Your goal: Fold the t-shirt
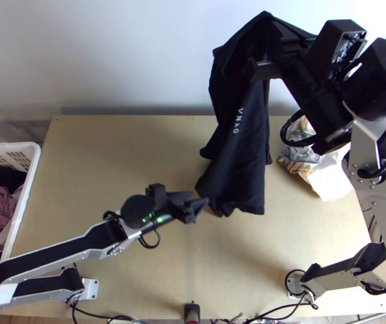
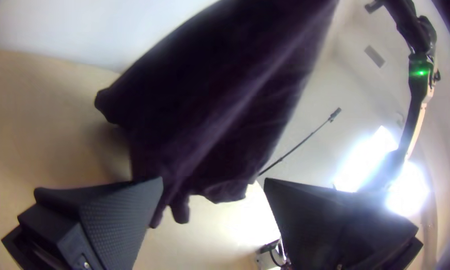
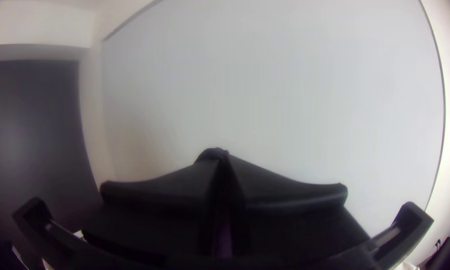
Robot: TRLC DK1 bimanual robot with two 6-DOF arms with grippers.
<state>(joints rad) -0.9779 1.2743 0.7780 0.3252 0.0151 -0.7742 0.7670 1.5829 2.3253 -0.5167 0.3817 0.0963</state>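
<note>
The black t-shirt [image 1: 236, 146] hangs bunched and lengthwise in the top view, its lower edge low over the middle of the table. High up, my right gripper [image 1: 268, 38] is shut on its upper part. My left gripper [image 1: 199, 197] stands open beside the lower left corner of the cloth. In the left wrist view the dark t-shirt [image 2: 205, 100] hangs beyond the left gripper [image 2: 213, 181], with a gap between the fingers. The right wrist view has the right gripper [image 3: 220, 156] closed, a bit of dark cloth at its tips.
A white basket [image 1: 22, 216] with pink and dark clothes stands left of the table [image 1: 112, 162]. At the table's back right lies a crumpled patterned and white bag [image 1: 325, 175], below the right arm. A pale wall rises behind the table.
</note>
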